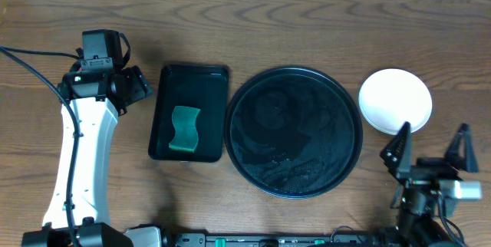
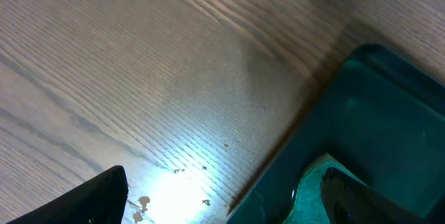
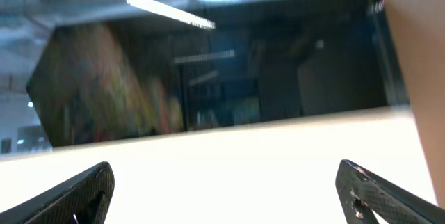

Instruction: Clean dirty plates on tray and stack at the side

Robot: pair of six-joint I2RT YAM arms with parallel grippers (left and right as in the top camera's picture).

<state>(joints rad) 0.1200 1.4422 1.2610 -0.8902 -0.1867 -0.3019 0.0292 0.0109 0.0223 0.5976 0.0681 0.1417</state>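
Observation:
The round black tray (image 1: 295,130) sits mid-table with nothing on it, its glossy floor streaked. A white plate (image 1: 395,100) lies on the wood just right of the tray; whether other plates lie under it I cannot tell. My right gripper (image 1: 430,147) hangs open just in front of that plate, holding nothing. In the right wrist view a blurred white expanse (image 3: 229,154) fills the space ahead of the open right gripper (image 3: 229,196), with the room and ceiling lights beyond. My left gripper (image 1: 144,84) is open at the left, empty, over bare wood.
A dark green rectangular tray (image 1: 189,111) with a green sponge (image 1: 184,130) lies left of the black tray. In the left wrist view the open left gripper (image 2: 222,203) straddles this tray's edge (image 2: 361,113), one fingertip (image 2: 348,193) over the sponge (image 2: 313,182). Small brown spots (image 2: 142,203) mark the wood.

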